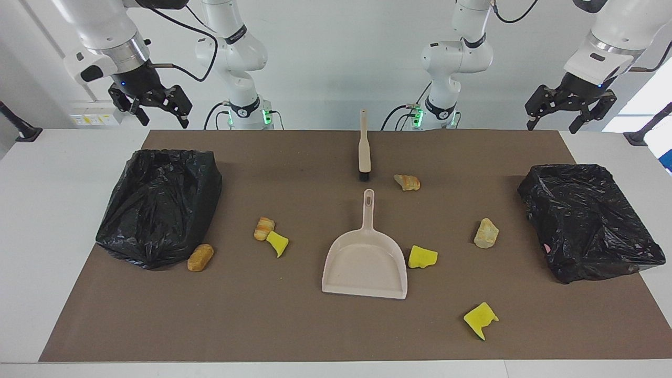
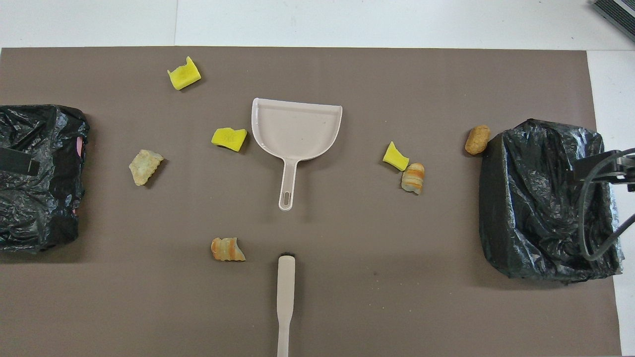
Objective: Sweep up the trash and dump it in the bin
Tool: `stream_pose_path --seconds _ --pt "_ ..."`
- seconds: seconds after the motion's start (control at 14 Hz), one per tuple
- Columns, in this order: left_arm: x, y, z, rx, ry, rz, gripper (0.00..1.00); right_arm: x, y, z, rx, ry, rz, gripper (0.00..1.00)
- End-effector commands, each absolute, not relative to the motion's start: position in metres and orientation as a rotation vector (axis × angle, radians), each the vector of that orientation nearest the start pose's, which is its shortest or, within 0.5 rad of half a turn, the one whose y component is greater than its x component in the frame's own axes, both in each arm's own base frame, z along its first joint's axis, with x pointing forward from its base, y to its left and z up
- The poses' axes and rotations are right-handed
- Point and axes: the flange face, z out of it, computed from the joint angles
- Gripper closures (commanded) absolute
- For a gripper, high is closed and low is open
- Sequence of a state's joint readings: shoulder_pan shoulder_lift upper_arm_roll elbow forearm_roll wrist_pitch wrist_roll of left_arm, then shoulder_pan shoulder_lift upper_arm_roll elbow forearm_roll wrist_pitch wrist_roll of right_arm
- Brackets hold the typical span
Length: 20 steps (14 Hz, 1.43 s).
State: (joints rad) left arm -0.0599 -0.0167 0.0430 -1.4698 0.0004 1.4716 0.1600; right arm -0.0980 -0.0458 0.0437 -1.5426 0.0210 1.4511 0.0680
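Seven trash pieces lie scattered on the brown mat. Three are yellow chunks [image 1: 277, 243] [image 1: 422, 257] [image 1: 480, 319]. The others are tan lumps [image 1: 264, 228] [image 1: 200, 257] [image 1: 407, 182] [image 1: 486, 233]. The beige dustpan [image 1: 366, 265] [image 2: 296, 129] lies mid-mat, its handle toward the robots. The beige brush [image 1: 364, 149] [image 2: 285, 297] lies nearer to the robots, bristles toward the dustpan. My right gripper [image 1: 164, 119] is open and empty, raised by the bin at its end. My left gripper [image 1: 564, 118] is open and empty, raised by the other bin.
Two black-bagged bins stand on the mat, one at the right arm's end [image 1: 157, 205] [image 2: 543, 198], one at the left arm's end [image 1: 588, 220] [image 2: 39, 173]. One tan lump [image 2: 477, 139] touches the right-end bin. White table surrounds the mat [image 1: 315, 325].
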Motion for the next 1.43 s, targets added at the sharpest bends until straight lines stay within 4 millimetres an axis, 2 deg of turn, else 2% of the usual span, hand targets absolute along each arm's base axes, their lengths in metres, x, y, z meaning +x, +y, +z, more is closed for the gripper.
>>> stream_pose_path --seconds 0.0,0.21,0.5,0.64,0.79,1.0,1.15,1.36 --pt "0.526 -0.007 0.671 -3.122 0.275 -0.006 0.00 0.521 -0.028 0.654 -3.087 0.220 0.093 0.00" --pt "0.519 -0.011 0.668 -3.122 0.285 0.001 0.00 0.522 -0.021 0.654 -3.087 0.203 0.087 0.00" --pt "0.512 -0.017 0.660 -3.122 0.299 0.003 0.00 0.522 -0.023 0.655 -3.085 0.200 0.086 0.00" --pt "0.508 -0.025 0.654 -3.119 0.321 0.022 0.00 0.521 -0.015 0.654 -3.091 0.175 0.094 0.00" --pt "0.497 -0.044 0.645 -3.115 0.345 0.012 0.00 0.522 -0.016 0.654 -3.092 0.178 0.087 0.00" --pt "0.475 -0.112 0.608 -3.103 0.417 0.063 0.00 0.522 -0.018 0.655 -3.099 0.189 0.085 0.00" --pt "0.459 -0.162 0.573 -3.099 0.405 0.068 0.00 0.522 -0.024 0.654 -3.098 0.201 0.086 0.00" --pt "0.427 -0.220 0.537 -3.096 0.408 0.056 0.00 0.523 -0.024 0.654 -3.104 0.207 0.077 0.00"
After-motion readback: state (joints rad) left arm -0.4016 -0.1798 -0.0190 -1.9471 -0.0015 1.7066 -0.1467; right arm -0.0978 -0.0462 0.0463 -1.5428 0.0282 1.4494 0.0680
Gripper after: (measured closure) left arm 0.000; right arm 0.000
